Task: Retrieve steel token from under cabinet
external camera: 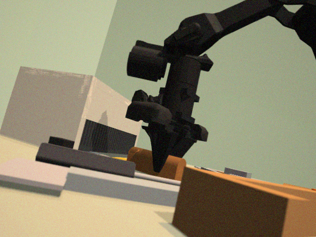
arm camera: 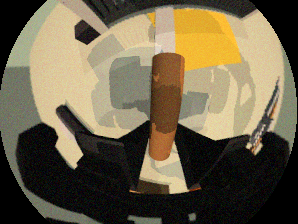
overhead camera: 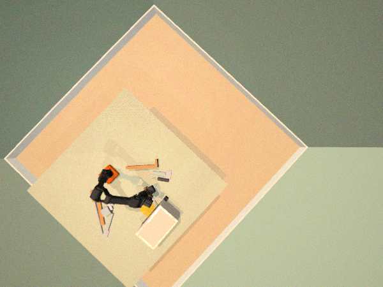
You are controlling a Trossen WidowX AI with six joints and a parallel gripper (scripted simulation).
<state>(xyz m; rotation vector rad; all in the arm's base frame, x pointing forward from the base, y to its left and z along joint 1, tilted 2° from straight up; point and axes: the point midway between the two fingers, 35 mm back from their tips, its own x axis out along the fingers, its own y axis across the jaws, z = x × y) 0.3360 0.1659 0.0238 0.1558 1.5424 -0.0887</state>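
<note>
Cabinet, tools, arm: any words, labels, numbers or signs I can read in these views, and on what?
None can be read in any view.
Cabinet: plain faces, only dark vent slots.
Yellow marked area: plain colour, no lettering.
Brown tool handle in the pincer: unmarked.
Arm: plain black, no brand visible.
Small light and dark patch at the right edge of the wrist view: too blurred to tell whether it is print.

Exterior view. The tool [external camera: 165, 160], closed on a brown handle [external camera: 143, 160], points down at the bench [external camera: 79, 216] before the slotted grey cabinet [external camera: 52, 105].
</note>
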